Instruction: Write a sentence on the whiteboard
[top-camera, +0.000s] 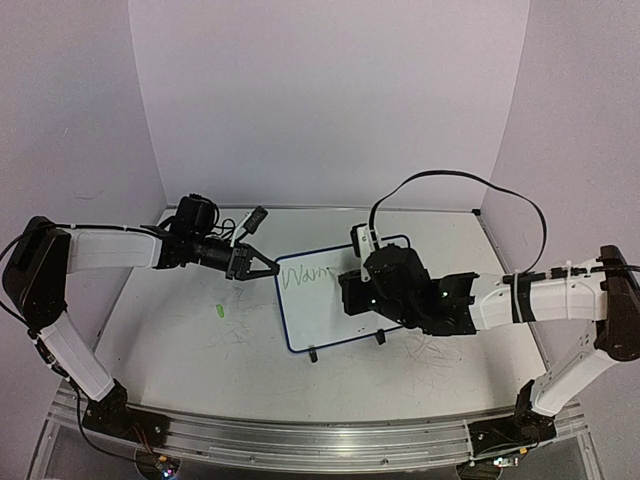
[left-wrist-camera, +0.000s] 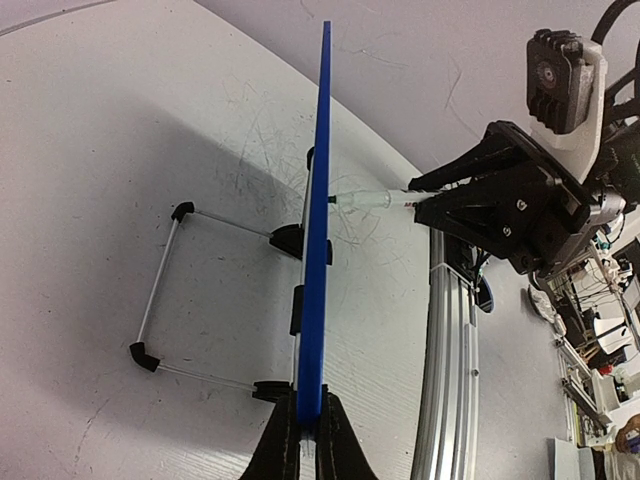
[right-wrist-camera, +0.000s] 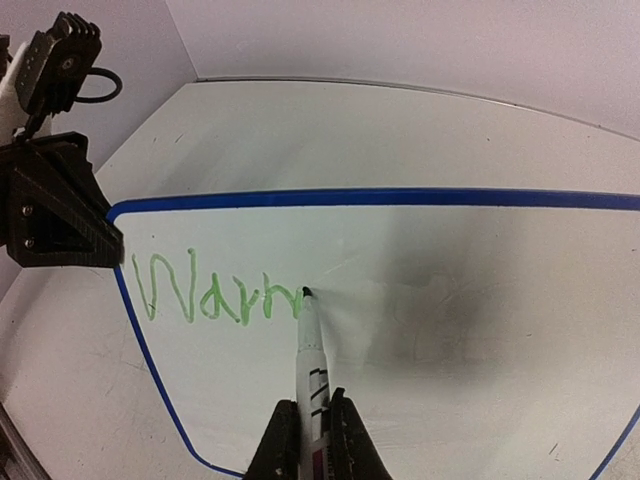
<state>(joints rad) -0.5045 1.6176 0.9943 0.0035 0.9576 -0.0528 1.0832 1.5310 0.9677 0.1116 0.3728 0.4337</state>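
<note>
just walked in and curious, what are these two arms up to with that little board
The left claw is shut on the edge of the whiteboard, steadying it on its stand. The right claw grips a marker whose tip is on the board. The green sentence reads only "Warm" so far.

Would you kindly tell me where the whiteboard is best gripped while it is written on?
Its thin left edge, from the left, jaws straddling the rim, as the left pincer does: the whiteboard stands on feet, with that side clear of the marker.
</note>
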